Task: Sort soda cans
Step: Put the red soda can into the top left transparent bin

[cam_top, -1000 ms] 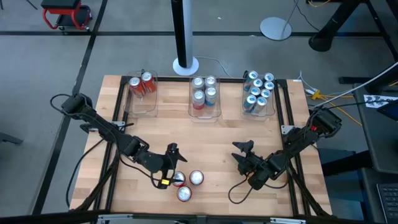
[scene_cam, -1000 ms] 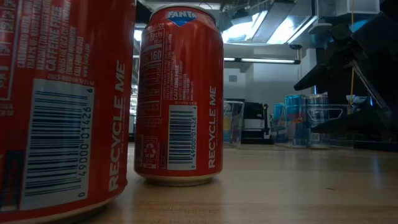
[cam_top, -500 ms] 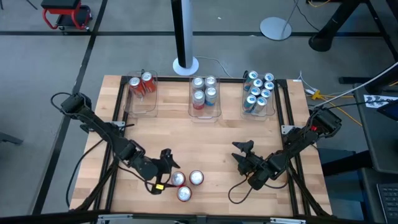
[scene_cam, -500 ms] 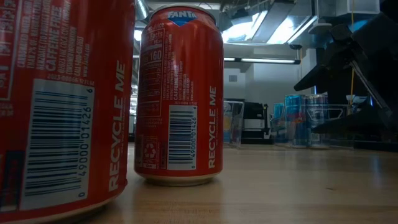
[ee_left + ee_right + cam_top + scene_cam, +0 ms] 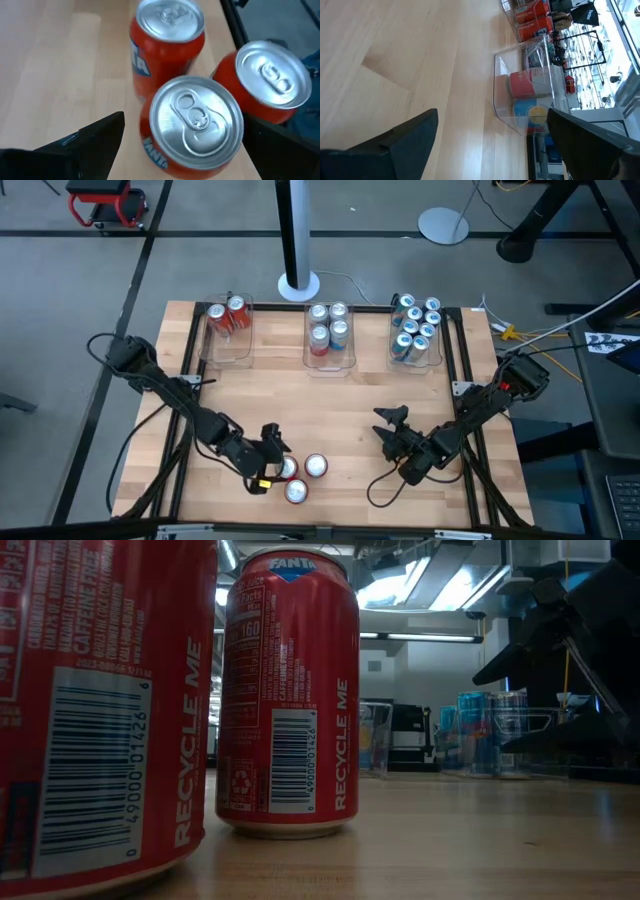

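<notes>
Left gripper [image 5: 182, 150]: jaws apart, straddling the nearest red aluminium soda can [image 5: 192, 125].
Other loose red cans [image 5: 316, 466]: two, just beyond those jaws.
Right gripper [image 5: 392, 423]: jaws apart, holding nothing.

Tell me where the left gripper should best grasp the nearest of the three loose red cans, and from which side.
Probably across the upright red can's round body just below its silver top, descending from above. The open left gripper already straddles it; two neighbouring cans crowd its far side.
</notes>
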### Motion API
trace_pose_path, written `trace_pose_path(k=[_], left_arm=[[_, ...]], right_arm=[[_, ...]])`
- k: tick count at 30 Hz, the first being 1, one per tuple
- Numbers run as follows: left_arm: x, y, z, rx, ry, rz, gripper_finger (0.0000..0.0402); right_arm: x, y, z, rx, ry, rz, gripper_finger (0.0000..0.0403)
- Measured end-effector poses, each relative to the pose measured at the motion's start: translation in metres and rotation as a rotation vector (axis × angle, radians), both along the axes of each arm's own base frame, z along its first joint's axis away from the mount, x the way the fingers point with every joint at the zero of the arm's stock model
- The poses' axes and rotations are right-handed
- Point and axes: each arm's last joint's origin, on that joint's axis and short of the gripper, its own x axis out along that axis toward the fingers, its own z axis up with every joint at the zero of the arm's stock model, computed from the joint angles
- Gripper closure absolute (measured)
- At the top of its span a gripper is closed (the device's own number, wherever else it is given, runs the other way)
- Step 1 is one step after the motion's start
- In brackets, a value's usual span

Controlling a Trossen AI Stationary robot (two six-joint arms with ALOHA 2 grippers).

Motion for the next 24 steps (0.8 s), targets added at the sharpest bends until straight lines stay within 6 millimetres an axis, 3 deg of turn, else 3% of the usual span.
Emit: trace_pose_path(k=[5,24], left_arm=[[0.0027,-0.0021,-0.0091,0.015,0.023,-0.002,0.0027],[0.0058,-0.0036,-0.0054,0.014,-0.032,0.0,0.0027]], right_arm=[[0.0,0.0,0.0,0.0,-0.001,0.0,0.0029],[0.0,0.0,0.0001,-0.001,-0.002,-0.001,0.0029]])
